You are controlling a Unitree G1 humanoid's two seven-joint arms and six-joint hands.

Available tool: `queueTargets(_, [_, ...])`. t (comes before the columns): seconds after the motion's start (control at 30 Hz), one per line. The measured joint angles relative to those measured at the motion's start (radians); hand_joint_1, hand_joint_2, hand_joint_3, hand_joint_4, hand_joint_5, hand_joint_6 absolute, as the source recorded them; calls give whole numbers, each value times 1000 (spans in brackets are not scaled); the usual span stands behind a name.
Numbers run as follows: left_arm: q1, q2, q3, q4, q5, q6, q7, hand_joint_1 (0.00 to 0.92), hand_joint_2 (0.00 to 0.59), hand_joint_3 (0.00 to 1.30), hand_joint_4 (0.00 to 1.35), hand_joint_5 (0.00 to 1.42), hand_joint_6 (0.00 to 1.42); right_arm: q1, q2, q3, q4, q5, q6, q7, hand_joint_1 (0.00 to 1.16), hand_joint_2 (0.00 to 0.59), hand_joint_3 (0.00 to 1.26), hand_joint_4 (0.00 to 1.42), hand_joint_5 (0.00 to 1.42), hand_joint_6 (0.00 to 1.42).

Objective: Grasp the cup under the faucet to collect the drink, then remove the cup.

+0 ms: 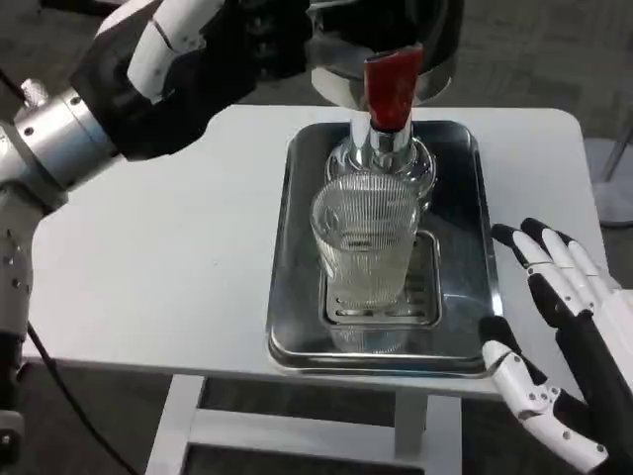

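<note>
A clear ribbed glass cup [364, 242] stands upright on the drip grate of a steel tray [462, 327], directly below the chrome faucet [381, 148] with its red lever [391, 87]. The cup appears to hold pale liquid. My left hand [213, 45] is raised at the top left, up against the dispenser's dark body [396, 30] beside the lever; its fingers are out of view beyond the top edge of the picture. My right hand [564, 336] hovers at the lower right, fingers apart, just off the tray's right edge and clear of the cup.
The white table [168, 247] carries the tray in its middle. Its front edge runs just below the tray, its right edge near my right hand. The dispenser stands at the back centre. Grey floor surrounds the table.
</note>
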Motion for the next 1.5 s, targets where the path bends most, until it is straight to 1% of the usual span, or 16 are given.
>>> queueTargets(0.2, [-9, -11, -15, 31, 21, -10, 0, 0, 169, 227, 110, 170, 343, -3, 0, 0, 1, 0, 0, 0, 57, 495, 80, 0, 0, 47])
queueTargets(0.47, [-27, -35, -47, 61, 59, -65, -8, 0, 167, 227, 110, 170, 344, -8, 0, -1, 3, 1, 0, 0, 56, 495, 82, 0, 0, 47])
queueTargets(0.6, [-29, -35, -60, 72, 67, -100, -11, 0, 165, 227, 110, 166, 337, -8, 0, -1, 4, 1, 0, 0, 56, 495, 82, 0, 0, 47])
queueTargets(0.87, [-30, -35, -86, 95, 124, -186, -17, 0, 162, 215, 96, 152, 330, -8, 0, -1, 5, 2, 0, 0, 56, 495, 82, 0, 0, 47])
queueTargets(1.1, [-30, -34, -95, 108, 146, -244, -18, 0, 160, 205, 78, 134, 315, -9, 0, -2, 5, 3, 0, 0, 56, 495, 80, 0, 0, 47])
queueTargets(1.2, [-30, -29, -106, 111, 173, -282, -20, 0, 160, 205, 76, 128, 310, -13, 0, -2, 5, 3, 0, 0, 56, 495, 77, 0, 0, 48])
queueTargets(1.5, [-30, -24, -118, 120, 193, -340, -25, 0, 160, 191, 60, 99, 287, -13, 0, -8, 5, 6, 0, 0, 56, 495, 75, 0, 0, 48])
